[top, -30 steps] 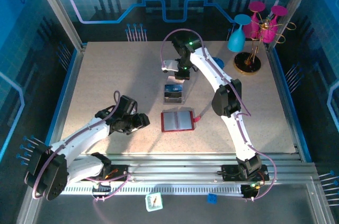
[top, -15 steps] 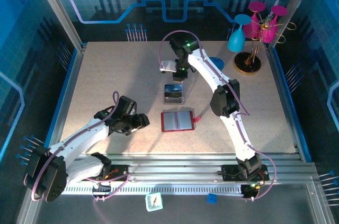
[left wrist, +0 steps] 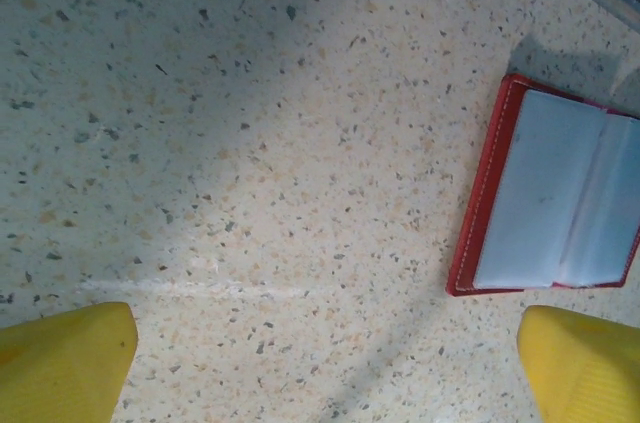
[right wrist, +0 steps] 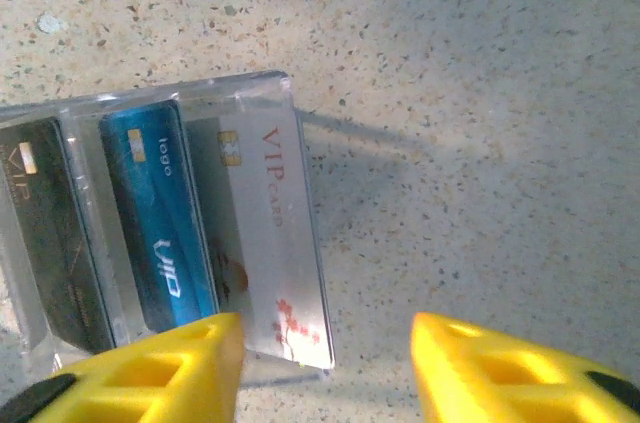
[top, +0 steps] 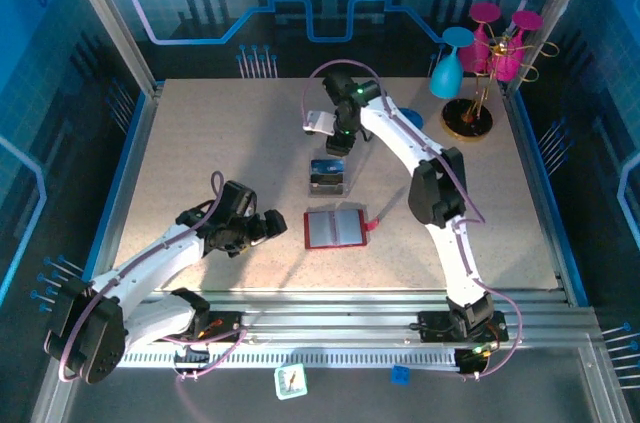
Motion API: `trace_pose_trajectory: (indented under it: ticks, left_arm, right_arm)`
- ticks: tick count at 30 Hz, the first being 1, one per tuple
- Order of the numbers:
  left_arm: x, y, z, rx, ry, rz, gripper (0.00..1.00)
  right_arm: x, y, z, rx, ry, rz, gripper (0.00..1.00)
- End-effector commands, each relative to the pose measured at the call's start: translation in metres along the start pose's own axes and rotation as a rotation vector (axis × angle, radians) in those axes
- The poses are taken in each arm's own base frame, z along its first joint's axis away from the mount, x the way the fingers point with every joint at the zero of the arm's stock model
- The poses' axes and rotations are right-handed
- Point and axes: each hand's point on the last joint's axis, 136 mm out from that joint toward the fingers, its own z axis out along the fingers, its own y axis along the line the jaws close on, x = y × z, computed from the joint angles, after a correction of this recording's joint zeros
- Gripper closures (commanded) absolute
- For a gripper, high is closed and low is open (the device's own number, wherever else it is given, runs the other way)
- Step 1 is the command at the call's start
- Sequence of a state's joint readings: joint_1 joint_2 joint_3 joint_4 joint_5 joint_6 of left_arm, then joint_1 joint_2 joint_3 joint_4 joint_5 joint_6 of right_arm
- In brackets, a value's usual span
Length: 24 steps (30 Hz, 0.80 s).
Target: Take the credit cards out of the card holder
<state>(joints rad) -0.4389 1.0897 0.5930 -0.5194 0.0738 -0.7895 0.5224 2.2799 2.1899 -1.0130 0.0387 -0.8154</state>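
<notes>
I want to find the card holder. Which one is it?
Look at the middle of the speckled table. The card holder lies open there, beside the clear box. It is red with pale pockets; the box is see-through with cards.

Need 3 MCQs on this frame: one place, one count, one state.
1. Where is the clear box relative to the red card holder?
A) just beyond its far edge
B) on top of it
C) left of it
2. How many cards are seen in the box?
A) two
B) three
C) five
3. The card holder is:
A) shut
B) lying open
C) standing on edge
Answers:
1 A: the top view shows the box past the holder, apart from it.
2 B: black, blue and white lie side by side in the right wrist view.
3 B: its pale pockets face up.
</notes>
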Motion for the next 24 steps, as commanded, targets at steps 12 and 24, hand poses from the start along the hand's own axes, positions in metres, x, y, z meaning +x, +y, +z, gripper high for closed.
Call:
trace_pose_trajectory:
  ticks: [12, 24]
  left_arm:
    - [-0.075, 0.004, -0.008, -0.181, -0.27, 0.198, 0.01]
    - [-0.166, 0.021, -0.047, -0.498, -0.683, 0.386, 0.01]
  right_arm:
    - [0.075, -0.002, -0.068, 0.321, -0.1, 0.343, 0.0]
    - [0.217, 0.012, -0.043, 0.55, -0.217, 0.848, 0.0]
